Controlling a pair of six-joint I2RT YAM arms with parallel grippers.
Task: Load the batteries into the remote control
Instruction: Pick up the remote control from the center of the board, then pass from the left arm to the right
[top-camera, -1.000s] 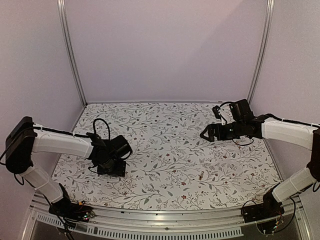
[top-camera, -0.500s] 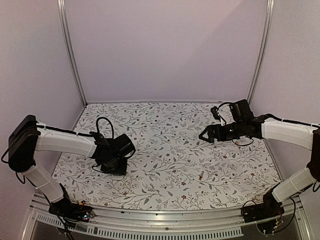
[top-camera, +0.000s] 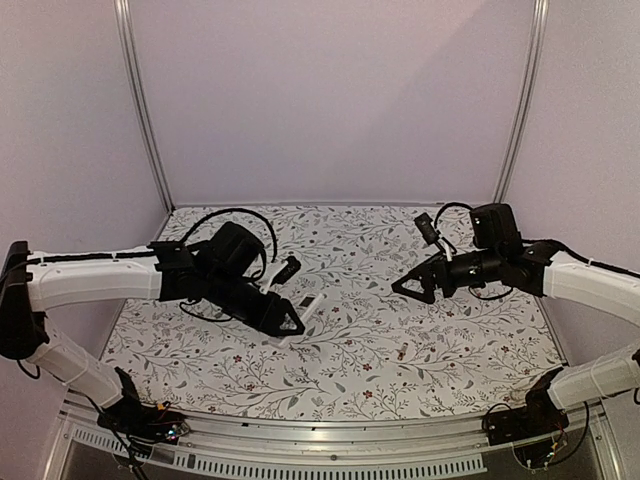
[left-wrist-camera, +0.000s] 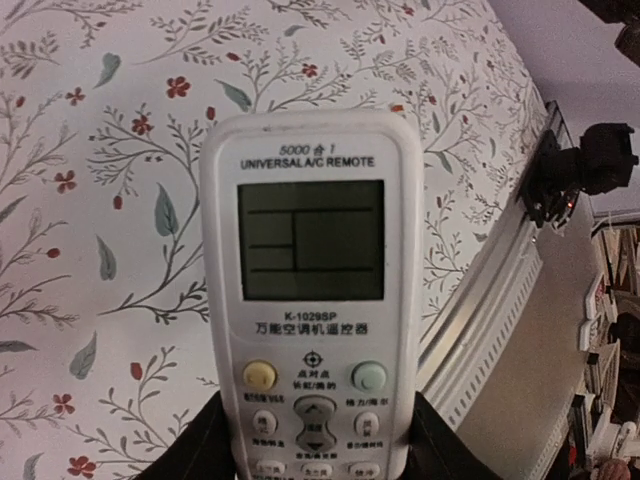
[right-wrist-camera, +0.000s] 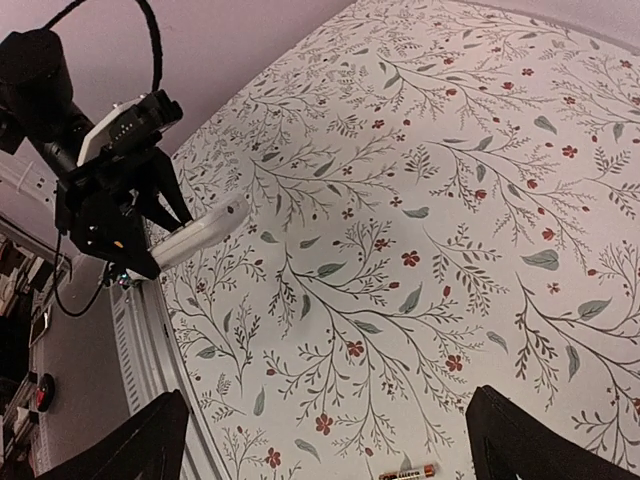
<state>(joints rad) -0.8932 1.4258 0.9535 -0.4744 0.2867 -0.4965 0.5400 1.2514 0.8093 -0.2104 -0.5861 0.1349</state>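
Note:
The remote control (left-wrist-camera: 310, 290) is a white handset with a grey screen, and its buttoned face looks at the left wrist camera. My left gripper (left-wrist-camera: 315, 455) is shut on its lower end, one black finger (left-wrist-camera: 195, 450) on each long side. In the top view this gripper (top-camera: 290, 324) holds the remote control (top-camera: 310, 305) above the middle of the cloth. One battery (right-wrist-camera: 405, 471), slim and reddish-gold, lies on the cloth right of centre, also visible from the top as the battery (top-camera: 400, 352). My right gripper (top-camera: 405, 287) hovers open above and behind it, with nothing between its fingers (right-wrist-camera: 140, 440).
The flowered cloth (top-camera: 340, 250) covers the table. A metal rail (top-camera: 330, 440) runs along the near edge. Pale walls and two upright posts close in the back and sides. In the right wrist view the left gripper (right-wrist-camera: 120, 205) and the remote control (right-wrist-camera: 200, 232) appear at the upper left.
The left gripper closed on the remote at the left of the cloth, lifted it and swung it toward the middle. The right arm shifted slightly nearer and higher, still open.

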